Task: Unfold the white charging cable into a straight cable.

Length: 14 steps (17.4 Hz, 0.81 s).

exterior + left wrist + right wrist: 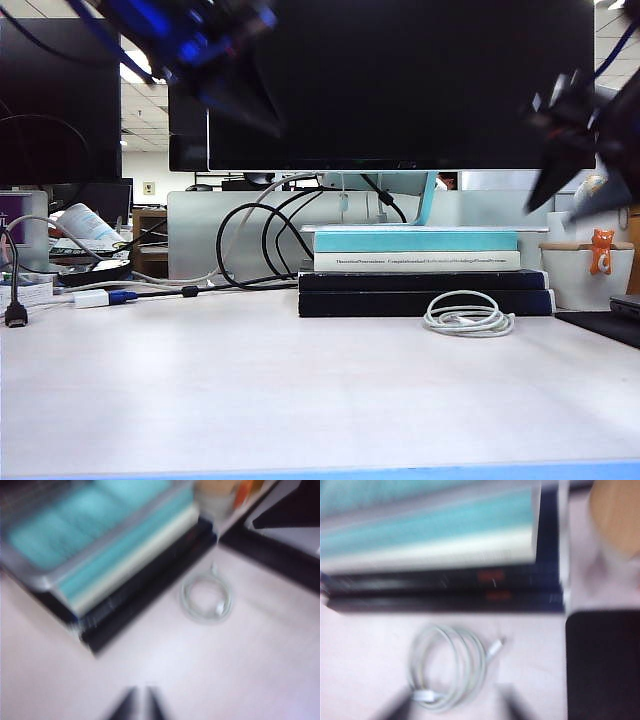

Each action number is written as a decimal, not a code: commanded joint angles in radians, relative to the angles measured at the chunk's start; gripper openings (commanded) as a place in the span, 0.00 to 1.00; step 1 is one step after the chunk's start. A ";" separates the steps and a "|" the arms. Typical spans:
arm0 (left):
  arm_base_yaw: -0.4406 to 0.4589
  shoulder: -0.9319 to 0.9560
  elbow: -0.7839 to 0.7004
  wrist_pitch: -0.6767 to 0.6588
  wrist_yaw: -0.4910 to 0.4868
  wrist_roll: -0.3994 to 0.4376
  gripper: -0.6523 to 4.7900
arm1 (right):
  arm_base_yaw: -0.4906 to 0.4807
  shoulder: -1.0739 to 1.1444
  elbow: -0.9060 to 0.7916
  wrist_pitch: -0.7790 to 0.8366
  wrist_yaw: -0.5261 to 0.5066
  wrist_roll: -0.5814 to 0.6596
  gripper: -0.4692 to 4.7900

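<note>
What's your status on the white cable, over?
Left end effector shut, high over the table. Right end effector open above the white charging cable, which is still coiled beside the book stack. Nothing blocking.

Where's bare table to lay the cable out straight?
The wide front of the table, before the books and coiled cable, is bare. Crowded: black cables and adapter back left, black pad right. Both grippers hang above.
</note>
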 commanded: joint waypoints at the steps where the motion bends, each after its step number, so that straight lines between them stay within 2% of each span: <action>1: -0.013 0.095 0.094 -0.112 0.008 -0.003 0.50 | 0.001 0.095 0.072 -0.075 -0.016 -0.003 0.69; 2: -0.014 0.100 0.094 -0.100 0.038 0.015 0.56 | 0.002 0.113 0.081 -0.078 -0.016 -0.003 0.75; 3: -0.030 0.106 0.094 -0.080 0.066 0.015 0.60 | 0.002 0.132 0.084 -0.066 -0.019 -0.003 0.75; 5: -0.054 0.108 0.099 -0.066 0.073 0.011 0.61 | 0.007 0.171 0.095 -0.071 -0.041 0.000 0.78; 6: -0.074 0.111 0.099 -0.062 0.073 0.011 0.61 | 0.015 0.192 0.096 -0.073 -0.045 0.001 0.84; 9: -0.109 0.122 0.099 -0.051 0.069 0.006 0.61 | 0.064 0.261 0.130 -0.081 -0.045 0.002 0.84; 11: -0.109 0.128 0.099 -0.053 0.072 -0.014 0.61 | 0.098 0.280 0.145 -0.084 -0.009 0.000 0.84; 14: -0.109 0.129 0.100 -0.076 0.072 -0.013 0.61 | 0.133 0.303 0.158 -0.106 0.098 -0.029 0.85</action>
